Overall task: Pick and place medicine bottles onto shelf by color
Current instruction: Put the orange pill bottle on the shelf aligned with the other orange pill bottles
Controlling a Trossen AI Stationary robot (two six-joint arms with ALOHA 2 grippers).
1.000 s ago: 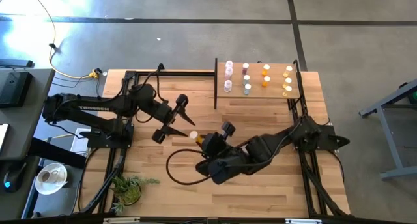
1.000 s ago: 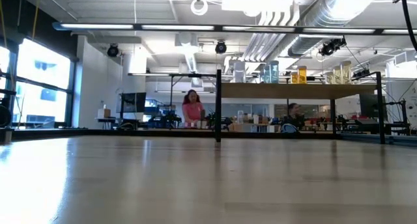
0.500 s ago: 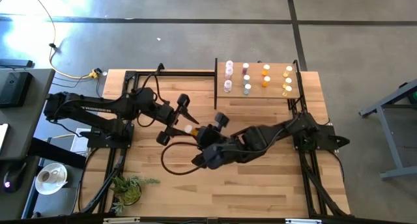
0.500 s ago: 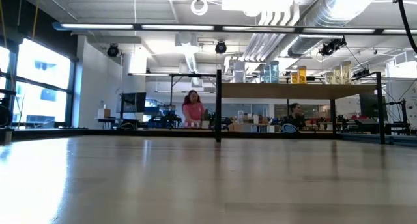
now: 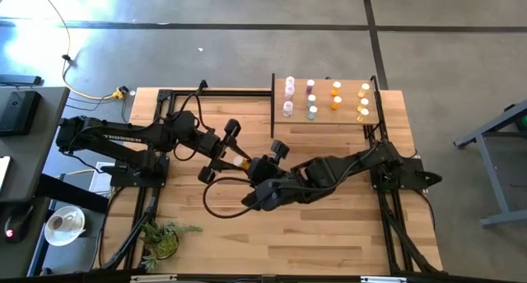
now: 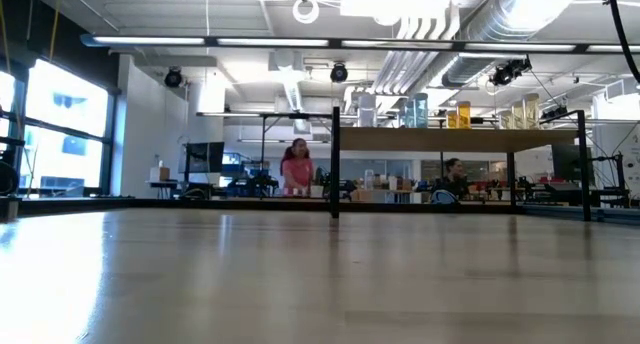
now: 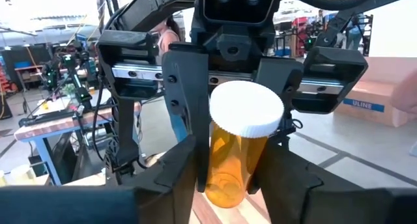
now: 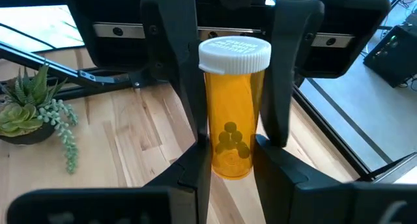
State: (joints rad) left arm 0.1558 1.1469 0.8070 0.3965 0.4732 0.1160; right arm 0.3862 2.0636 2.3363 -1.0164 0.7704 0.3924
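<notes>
An orange medicine bottle (image 5: 240, 162) with a white cap is upright in mid-air over the table's middle, between my two grippers. My left gripper (image 5: 230, 160) comes at it from the table's left, my right gripper (image 5: 252, 165) from the right. My right gripper is shut on it; my left is still closing. The shelf (image 5: 325, 118), a light-wood board on black posts, stands at the far right. It holds pink (image 5: 289, 90), grey-teal (image 5: 312, 112), orange (image 5: 336, 90) and yellow (image 5: 363, 92) bottles in columns. The low view shows the shelf board (image 6: 460, 139) with bottles on it and no gripper. My left gripper has the orange bottle's lower body (image 7: 228, 178) between its two fingers. The fingers lie level and come from the table's left. The bottle stands upright, cap up, clear of the table. My right gripper pinches the same bottle's lower body (image 8: 229, 160) between its two fingers, slanting down, from the table's right. Its fingertips (image 8: 195, 165) lie close to the left gripper's fingertips on the bottle's sides.
A green plant in a pot (image 5: 160, 238) stands at the table's near left corner and also shows in the right wrist view (image 8: 26, 113). A black cable (image 5: 216, 207) loops over the table's middle. Black frame rails (image 5: 391, 225) run along the table's sides.
My right gripper has gone toward the table's left and far edge, bringing the orange bottle it holds to my left gripper. My right gripper has carried the bottle a little toward the far edge. Over the last half second both have barely moved.
</notes>
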